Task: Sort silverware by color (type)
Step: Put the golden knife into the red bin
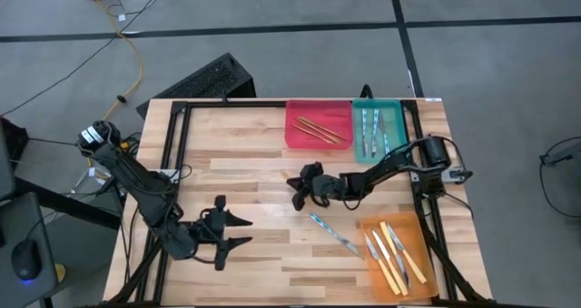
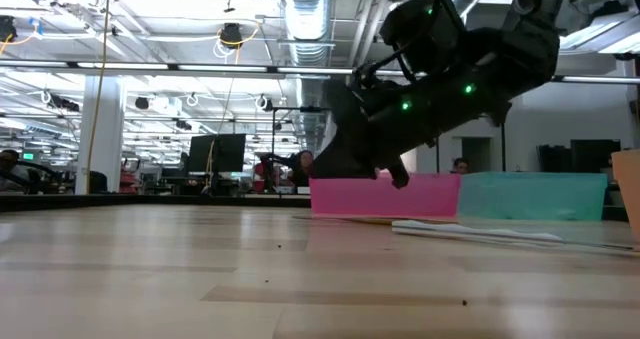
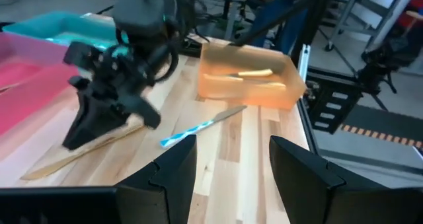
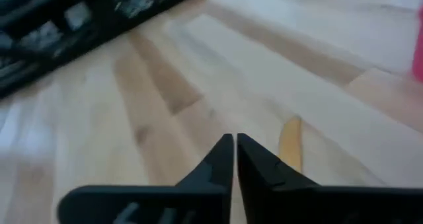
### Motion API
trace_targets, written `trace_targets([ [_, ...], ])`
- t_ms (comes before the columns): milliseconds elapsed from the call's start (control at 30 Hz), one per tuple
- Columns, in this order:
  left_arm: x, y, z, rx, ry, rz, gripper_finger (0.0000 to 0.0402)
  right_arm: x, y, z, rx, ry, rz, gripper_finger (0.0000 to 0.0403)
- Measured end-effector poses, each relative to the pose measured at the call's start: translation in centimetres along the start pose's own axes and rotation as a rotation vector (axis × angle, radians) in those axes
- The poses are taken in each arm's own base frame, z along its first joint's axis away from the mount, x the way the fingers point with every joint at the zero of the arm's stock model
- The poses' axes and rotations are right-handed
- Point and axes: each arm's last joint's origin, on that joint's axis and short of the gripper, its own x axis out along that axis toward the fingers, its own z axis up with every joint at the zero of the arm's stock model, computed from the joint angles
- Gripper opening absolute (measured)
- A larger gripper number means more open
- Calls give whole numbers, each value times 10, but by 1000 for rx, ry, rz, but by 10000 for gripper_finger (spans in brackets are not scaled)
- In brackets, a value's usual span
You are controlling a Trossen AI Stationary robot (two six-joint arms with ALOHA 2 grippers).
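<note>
A tan wooden stick (image 3: 79, 154) lies flat on the table's middle, and my right gripper (image 1: 295, 192) hovers by it with its fingers together and nothing seen between them. In the right wrist view one end of the stick (image 4: 291, 148) shows just beside my right gripper (image 4: 235, 139). A light-blue-handled knife (image 1: 334, 233) lies flat on the wood, nearer the front edge. My left gripper (image 1: 243, 232) stands open at the front left, pointing toward the knife and touching nothing. My right gripper comes slanting down from the table's right toward the wooden stick (image 3: 99, 145). Its fingertips (image 3: 71, 143) stand right by the stick, which lies flat on the table. They do not touch it.
At the back stand a red tray (image 1: 318, 126) with wooden sticks and a teal tray (image 1: 379, 131) with blue-handled pieces. At the front right, an orange tray (image 1: 395, 253) holds yellow-handled knives. Bare wood lies between the two grippers.
</note>
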Motion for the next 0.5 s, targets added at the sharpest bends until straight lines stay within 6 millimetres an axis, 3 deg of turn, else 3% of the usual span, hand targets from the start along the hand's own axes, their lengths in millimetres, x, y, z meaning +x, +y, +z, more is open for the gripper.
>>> trace_targets([
  [300,-6,-5,-3,52,12,-32,173,-46,6,28,-192,155,-111,125],
  [500,-5,-5,-3,85,9,-30,173,-52,15,11,-222,197,-133,184],
])
